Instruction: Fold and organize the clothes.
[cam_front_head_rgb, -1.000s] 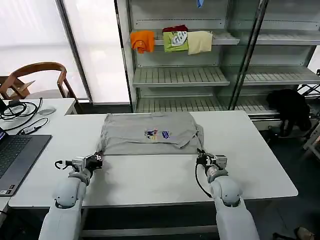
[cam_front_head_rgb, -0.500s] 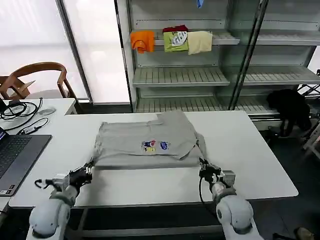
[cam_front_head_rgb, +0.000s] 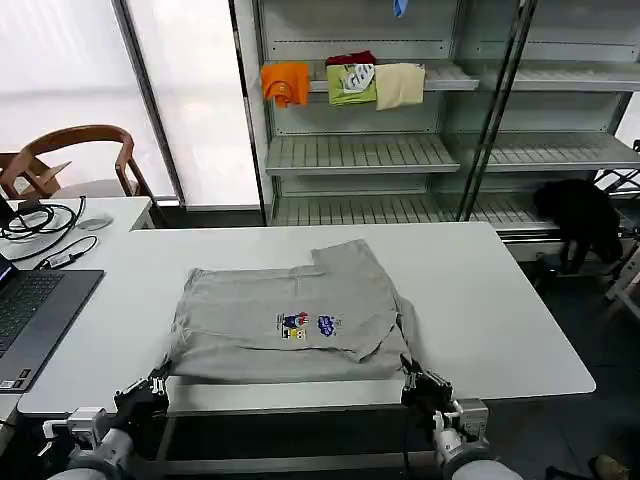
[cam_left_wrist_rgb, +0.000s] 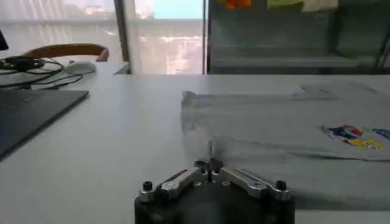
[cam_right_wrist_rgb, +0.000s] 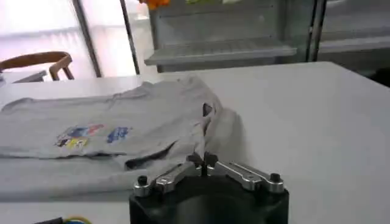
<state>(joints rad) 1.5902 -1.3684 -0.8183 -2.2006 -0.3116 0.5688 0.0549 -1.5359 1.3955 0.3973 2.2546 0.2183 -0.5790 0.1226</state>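
Grey shirt (cam_front_head_rgb: 285, 320) — near corners pinched in both fingers.

The shirt (cam_front_head_rgb: 290, 313) lies mid-tabletop (cam_front_head_rgb: 500, 300). Left hand (cam_front_head_rgb: 157, 385) at its 7 o'clock corner, right hand (cam_front_head_rgb: 413, 376) at 5; laptop (cam_front_head_rgb: 35, 310) at 9.

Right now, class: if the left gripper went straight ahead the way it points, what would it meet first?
The left gripper is shut on the grey shirt's near edge, so it would push straight into that shirt; beyond lies bare table.
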